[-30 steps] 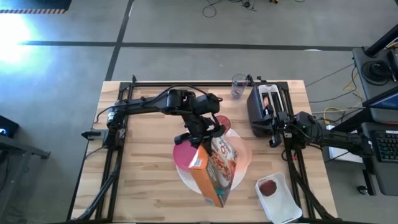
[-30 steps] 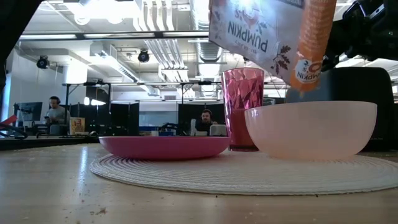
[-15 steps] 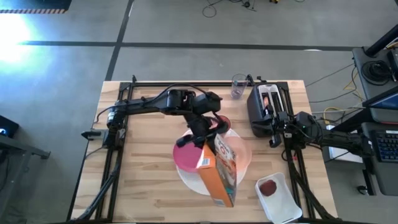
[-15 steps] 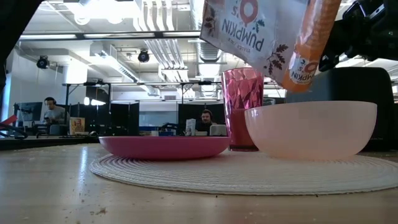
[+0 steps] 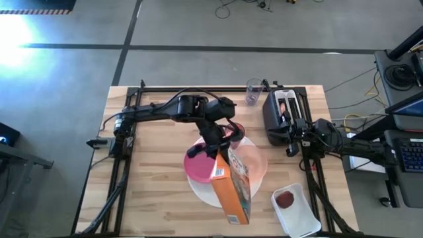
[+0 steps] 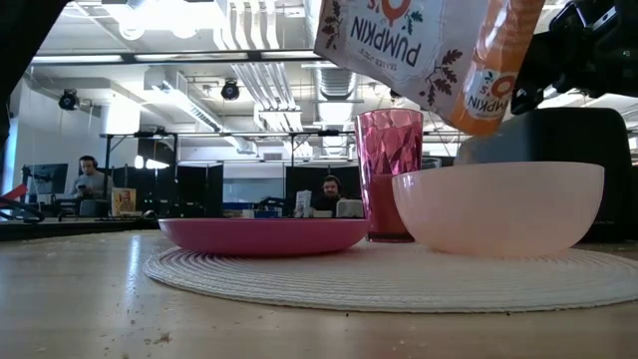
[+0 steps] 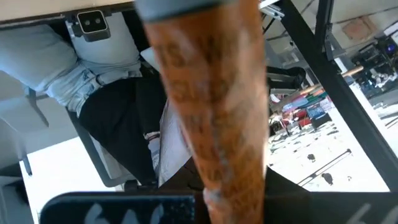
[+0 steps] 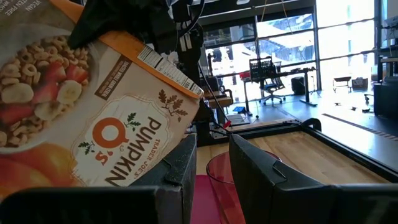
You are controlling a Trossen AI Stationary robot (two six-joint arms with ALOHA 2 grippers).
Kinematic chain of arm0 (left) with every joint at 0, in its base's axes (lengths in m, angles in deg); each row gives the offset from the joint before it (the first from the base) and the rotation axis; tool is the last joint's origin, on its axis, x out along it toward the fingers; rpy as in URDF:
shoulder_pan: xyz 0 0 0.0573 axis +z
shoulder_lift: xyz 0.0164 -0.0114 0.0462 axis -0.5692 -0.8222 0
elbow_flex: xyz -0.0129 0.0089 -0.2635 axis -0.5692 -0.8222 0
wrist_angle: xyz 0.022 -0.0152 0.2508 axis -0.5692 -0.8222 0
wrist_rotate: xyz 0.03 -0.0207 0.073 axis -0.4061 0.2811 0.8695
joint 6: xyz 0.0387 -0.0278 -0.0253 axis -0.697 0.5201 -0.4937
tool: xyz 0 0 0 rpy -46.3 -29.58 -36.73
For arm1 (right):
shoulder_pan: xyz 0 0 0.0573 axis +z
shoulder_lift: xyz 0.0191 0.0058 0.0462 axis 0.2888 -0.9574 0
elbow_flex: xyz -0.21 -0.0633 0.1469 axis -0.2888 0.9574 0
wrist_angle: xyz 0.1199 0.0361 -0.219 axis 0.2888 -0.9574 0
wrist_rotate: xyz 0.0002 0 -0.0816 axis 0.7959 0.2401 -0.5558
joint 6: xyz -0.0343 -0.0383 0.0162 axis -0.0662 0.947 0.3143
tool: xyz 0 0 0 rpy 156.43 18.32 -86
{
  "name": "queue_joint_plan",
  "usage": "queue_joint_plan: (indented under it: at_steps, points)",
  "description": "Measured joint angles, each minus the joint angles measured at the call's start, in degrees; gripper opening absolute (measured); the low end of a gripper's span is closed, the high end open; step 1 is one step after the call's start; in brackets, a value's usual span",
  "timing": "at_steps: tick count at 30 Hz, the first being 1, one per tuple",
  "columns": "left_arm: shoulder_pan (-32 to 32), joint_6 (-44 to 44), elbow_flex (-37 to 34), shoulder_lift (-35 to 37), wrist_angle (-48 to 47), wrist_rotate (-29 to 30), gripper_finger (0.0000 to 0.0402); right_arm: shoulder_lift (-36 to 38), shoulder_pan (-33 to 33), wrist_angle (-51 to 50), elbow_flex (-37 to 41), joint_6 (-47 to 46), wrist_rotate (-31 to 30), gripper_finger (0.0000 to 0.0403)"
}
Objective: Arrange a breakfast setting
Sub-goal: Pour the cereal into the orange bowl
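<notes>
The left gripper [image 5: 213, 147], clenched on the tilted cereal box [image 5: 231, 185] above the peach bowl [image 6: 498, 204], could slop cereal past the rim if the tilt is misjudged

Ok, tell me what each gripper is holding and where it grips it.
The left gripper holds the cereal box by one end, tilted above the bowl. The right gripper, beside the toaster, holds nothing visible.

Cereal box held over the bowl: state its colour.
Orange, with a white printed front on the cereal box; shows best in the right wrist view.
</notes>
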Motion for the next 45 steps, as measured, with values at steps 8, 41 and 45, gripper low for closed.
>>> queue_joint_plan:
  at_steps: [8, 41, 45]
  points:
    - [0.0, 1.5, 0.0, 0.0, 0.0, 0.0, 0.0015, 0.0, 0.0, 0.0, 0.0, 0.0, 0.0, 0.0086]
    - [0.0, 2.7, 0.0, 0.0, 0.6, 1.3, 0.0015, 0.0, 0.0, 0.0, 0.0, 0.0, 0.0, 0.0086]
    - [0.0, 2.7, 0.0, 0.0, 0.6, 1.3, 0.0015, 0.0, 0.0, 0.0, 0.0, 0.0, 0.0, 0.0086]
